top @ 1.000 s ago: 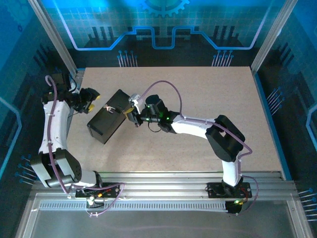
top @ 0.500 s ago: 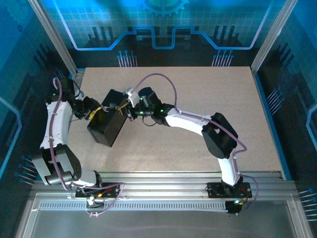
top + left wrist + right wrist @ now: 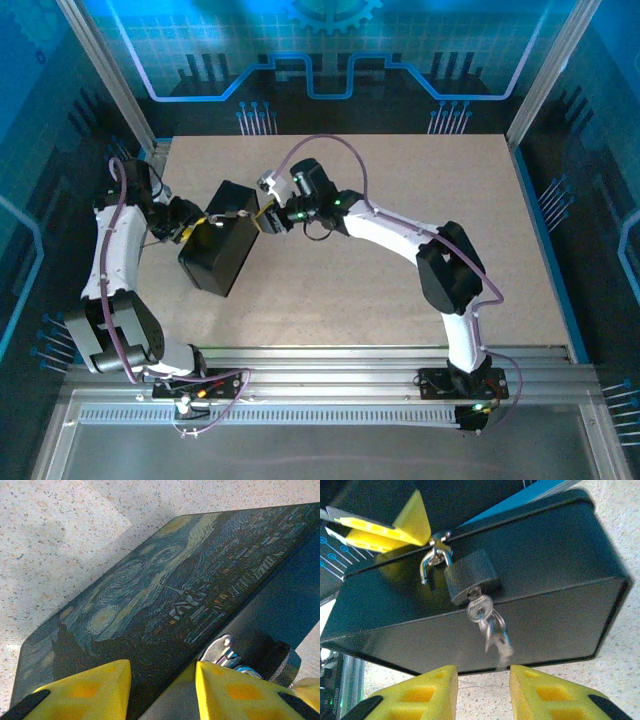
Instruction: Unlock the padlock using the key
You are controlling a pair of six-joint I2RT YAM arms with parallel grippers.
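The padlock (image 3: pixel 470 577) hangs from the hasp on the front face of the dark box (image 3: pixel 215 262), its thin silvery shackle (image 3: pixel 432 564) hooked through. The key (image 3: pixel 479 609) sits in the padlock's keyhole, and a ring with spare keys (image 3: pixel 497 640) dangles below it. My right gripper (image 3: pixel 482 690) is open just in front of the dangling keys, touching nothing. My left gripper (image 3: pixel 160 680) has closed partway on the box's top front edge beside the hasp (image 3: pixel 220 650). One finger lies over the painted lid (image 3: pixel 150 595), the other over the front face.
The box stands tilted on the speckled tabletop (image 3: pixel 400 290) at the left centre, between both grippers (image 3: pixel 192 222) (image 3: pixel 265 220). Frame posts and blue wall panels ring the table. Bare tabletop stretches to the right and front.
My left gripper has come down onto the box's edge, and the box has turned slightly. The right gripper pushed toward the padlock, then drew back a little.
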